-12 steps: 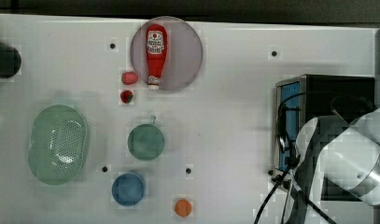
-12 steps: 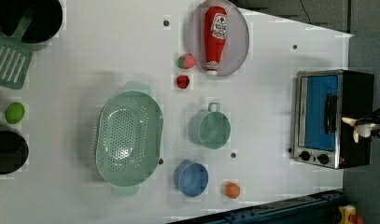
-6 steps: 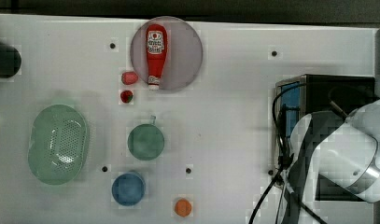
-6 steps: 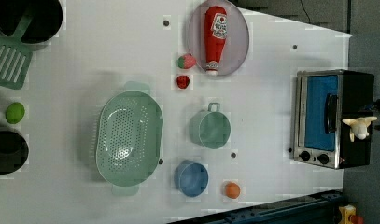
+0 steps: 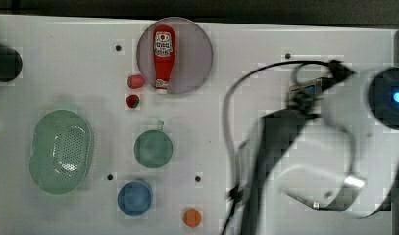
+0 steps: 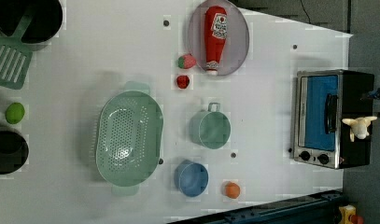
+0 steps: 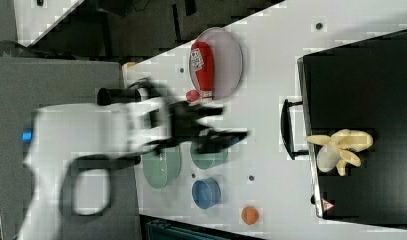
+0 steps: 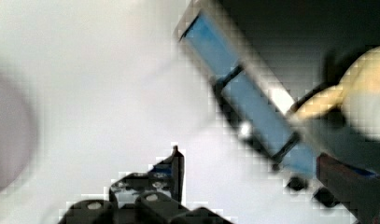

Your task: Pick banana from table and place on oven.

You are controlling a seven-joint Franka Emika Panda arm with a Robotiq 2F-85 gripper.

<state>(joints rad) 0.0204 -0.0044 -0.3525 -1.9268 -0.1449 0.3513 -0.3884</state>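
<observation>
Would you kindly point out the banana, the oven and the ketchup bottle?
banana (image 7: 341, 150), right view, pale flesh at its middle.
oven (image 6: 320, 114), left view, blue glass door.
ketchup bottle (image 5: 163, 56), top view, red body.

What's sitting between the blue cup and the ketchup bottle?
In the left view, the green mug sits between the blue cup and the ketchup bottle, which lies on its plate. The rest is bare white table.
</observation>
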